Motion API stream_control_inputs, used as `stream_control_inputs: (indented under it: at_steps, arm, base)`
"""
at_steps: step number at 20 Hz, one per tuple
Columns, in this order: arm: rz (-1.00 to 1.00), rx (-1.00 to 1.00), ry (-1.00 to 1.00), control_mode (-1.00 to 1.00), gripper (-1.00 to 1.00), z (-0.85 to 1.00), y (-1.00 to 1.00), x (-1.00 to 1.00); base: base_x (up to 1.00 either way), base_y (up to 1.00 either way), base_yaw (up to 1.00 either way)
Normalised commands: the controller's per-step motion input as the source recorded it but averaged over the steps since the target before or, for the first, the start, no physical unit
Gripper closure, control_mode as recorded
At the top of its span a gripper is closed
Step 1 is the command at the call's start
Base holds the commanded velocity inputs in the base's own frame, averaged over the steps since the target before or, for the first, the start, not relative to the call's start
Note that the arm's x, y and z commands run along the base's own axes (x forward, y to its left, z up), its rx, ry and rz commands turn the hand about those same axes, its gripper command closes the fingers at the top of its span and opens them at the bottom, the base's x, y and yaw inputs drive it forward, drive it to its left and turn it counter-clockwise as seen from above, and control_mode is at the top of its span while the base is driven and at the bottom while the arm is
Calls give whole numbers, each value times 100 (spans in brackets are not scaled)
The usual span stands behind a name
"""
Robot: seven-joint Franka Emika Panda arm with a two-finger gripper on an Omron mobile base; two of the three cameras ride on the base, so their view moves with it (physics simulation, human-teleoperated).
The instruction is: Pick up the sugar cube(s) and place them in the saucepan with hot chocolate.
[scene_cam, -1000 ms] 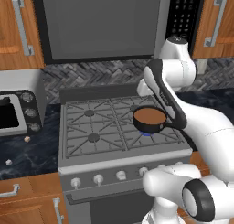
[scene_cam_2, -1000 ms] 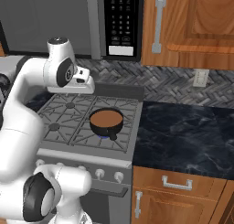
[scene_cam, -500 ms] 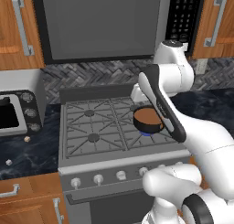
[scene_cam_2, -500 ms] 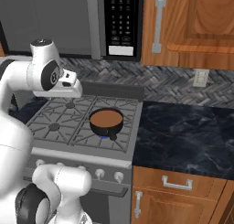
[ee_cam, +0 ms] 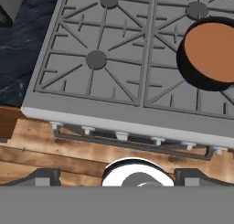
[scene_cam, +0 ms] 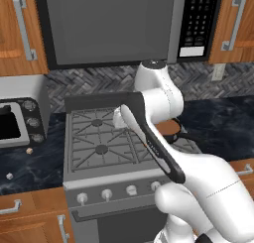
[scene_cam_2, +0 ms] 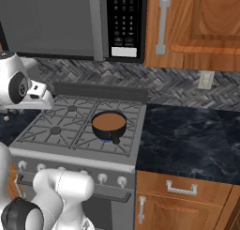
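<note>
End effector [ee_cam: 116,175] spread open over stove [ee_cam: 105,109]; saucepan [ee_cam: 210,51] right; toaster oven [scene_cam: 15,123] beside cubes [scene_cam: 29,151]

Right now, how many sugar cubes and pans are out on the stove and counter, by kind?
Sugar cubes: 2, both on the counter left of the stove
Saucepan: 1, on the stove
Total: 3
</note>
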Motion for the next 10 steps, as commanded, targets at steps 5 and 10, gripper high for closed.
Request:
stream_control_inputs:
  at_steps: [5,10]
  arm:
    - [15,0,2,-100,-100,-17,100,0]
    - [19,-2,2,-100,-100,-14,100,0]
  base:
    - [0,0,0]
    - [0,0,0]
